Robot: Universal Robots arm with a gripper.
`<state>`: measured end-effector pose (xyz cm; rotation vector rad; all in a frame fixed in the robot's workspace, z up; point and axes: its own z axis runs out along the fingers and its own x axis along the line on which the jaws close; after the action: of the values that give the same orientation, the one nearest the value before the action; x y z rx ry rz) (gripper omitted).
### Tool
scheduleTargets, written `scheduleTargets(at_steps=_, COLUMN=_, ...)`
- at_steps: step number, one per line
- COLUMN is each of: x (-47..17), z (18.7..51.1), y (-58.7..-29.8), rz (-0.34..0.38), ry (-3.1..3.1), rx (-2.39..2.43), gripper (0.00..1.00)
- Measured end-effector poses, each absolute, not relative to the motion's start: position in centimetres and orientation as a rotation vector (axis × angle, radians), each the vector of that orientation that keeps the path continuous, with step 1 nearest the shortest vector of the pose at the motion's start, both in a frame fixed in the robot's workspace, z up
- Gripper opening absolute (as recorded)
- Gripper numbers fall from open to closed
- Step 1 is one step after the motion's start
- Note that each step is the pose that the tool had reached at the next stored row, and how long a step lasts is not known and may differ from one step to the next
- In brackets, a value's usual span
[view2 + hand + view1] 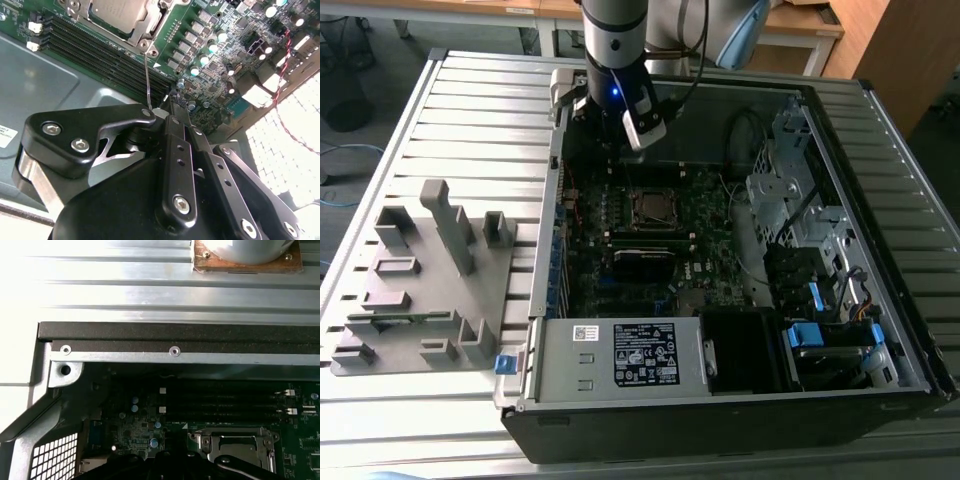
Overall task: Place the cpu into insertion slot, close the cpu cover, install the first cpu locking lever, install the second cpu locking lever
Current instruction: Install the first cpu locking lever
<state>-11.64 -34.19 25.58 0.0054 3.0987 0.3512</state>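
The cpu (116, 9) lies with its dull silver top up inside the insertion slot (653, 208) on the green board. The silvery cpu cover (150, 21) lies flat around it, and its frame (235, 437) also appears in the first wrist view. A thin wire locking lever (147, 75) runs from the socket's corner to just beside my fingertips; I cannot tell whether it touches them. My gripper (172, 102) hangs over the board beside the socket, toward the case's far wall, its black fingers (177, 150) pressed together. In the exterior view the gripper (620, 135) is above the case's far left part.
Long black memory slots (100, 50) run beside the socket. The case wall (175, 335) rises close behind the gripper. A power supply (620, 355) and drive bays (800, 200) fill the near and right parts of the case. A grey fixture (420, 270) stands on the slatted table.
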Motion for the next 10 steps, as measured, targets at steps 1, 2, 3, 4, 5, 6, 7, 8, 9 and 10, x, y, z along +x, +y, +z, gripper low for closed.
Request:
scheduleTargets(at_steps=1, x=-11.64, z=25.57, y=-34.18, rz=0.356, ry=3.098, rx=0.006, gripper=0.11)
scheduleTargets(at_steps=2, x=-11.64, z=25.57, y=-34.18, rz=0.360, ry=3.098, rx=0.006, gripper=0.11)
scheduleTargets(at_steps=3, x=-11.64, z=25.57, y=-34.18, rz=0.363, ry=3.097, rx=0.006, gripper=0.11)
scheduleTargets(at_steps=4, x=-11.64, z=25.56, y=-34.17, rz=0.365, ry=3.097, rx=0.006, gripper=0.11)
scheduleTargets(at_steps=5, x=-11.64, z=25.56, y=-34.17, rz=0.365, ry=3.097, rx=0.006, gripper=0.11)
scheduleTargets(at_steps=6, x=-11.64, z=25.55, y=-34.17, rz=0.365, ry=3.097, rx=0.006, gripper=0.11)
scheduleTargets(at_steps=7, x=-11.64, z=25.54, y=-34.16, rz=0.365, ry=3.097, rx=0.006, gripper=0.11)
scheduleTargets(at_steps=8, x=-11.63, z=25.52, y=-34.15, rz=0.365, ry=3.097, rx=0.005, gripper=0.11)
scheduleTargets(at_steps=9, x=-11.63, z=25.50, y=-34.13, rz=0.366, ry=3.097, rx=0.005, gripper=0.11)
scheduleTargets(at_steps=10, x=-11.63, z=25.49, y=-34.12, rz=0.366, ry=3.097, rx=0.006, gripper=0.11)
